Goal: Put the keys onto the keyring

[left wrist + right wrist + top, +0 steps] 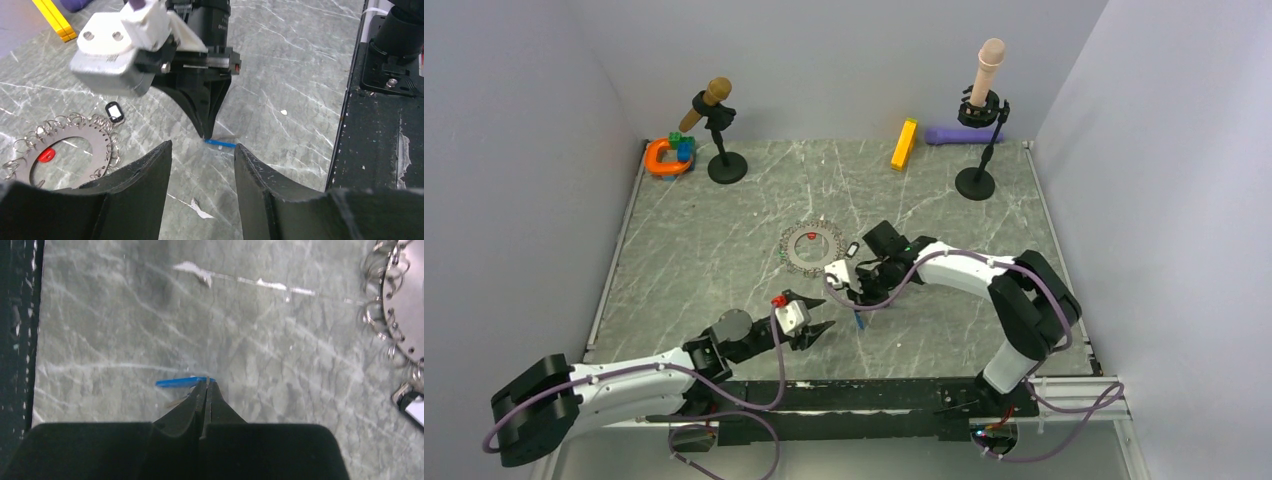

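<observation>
The right end effector [206,386], fingers closed to a point, pinches one end of the blue key [179,382] low against the table [125,315]. The left end effector [202,167] hovers just beside it, half open and holding nothing. The step in hand appears to be the setting-down of this key; the next move calls for a slip-free lift and a carry to a loop of the nearby keyring [814,247]. There is no container, but the ring's opening encloses a red key [46,155] and a black key [114,111] lies at its fringe; whether either is threaded cannot be told.
</observation>
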You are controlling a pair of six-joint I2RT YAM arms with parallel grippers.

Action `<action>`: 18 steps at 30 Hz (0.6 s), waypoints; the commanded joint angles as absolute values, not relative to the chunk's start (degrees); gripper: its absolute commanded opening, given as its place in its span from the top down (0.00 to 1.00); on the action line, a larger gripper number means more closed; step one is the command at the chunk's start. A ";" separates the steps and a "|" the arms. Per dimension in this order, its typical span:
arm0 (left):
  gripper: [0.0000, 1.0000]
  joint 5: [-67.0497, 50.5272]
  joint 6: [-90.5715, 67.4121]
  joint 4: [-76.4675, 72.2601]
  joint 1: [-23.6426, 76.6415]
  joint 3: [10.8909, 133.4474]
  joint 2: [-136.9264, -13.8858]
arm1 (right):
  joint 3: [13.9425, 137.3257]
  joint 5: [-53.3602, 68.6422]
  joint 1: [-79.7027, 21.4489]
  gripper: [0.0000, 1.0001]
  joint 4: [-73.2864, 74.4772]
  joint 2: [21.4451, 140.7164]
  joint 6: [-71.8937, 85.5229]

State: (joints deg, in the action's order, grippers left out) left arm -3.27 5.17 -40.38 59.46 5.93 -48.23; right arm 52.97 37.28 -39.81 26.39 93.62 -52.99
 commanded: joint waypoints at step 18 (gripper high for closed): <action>0.42 -0.18 3.86 -36.18 59.77 4.75 -40.97 | 52.17 31.60 -38.59 0.75 26.04 90.23 -46.84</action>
State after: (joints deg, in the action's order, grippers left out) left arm -0.93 4.84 -35.66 59.48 4.82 -41.93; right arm 55.13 30.52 -40.91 24.38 97.03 -45.84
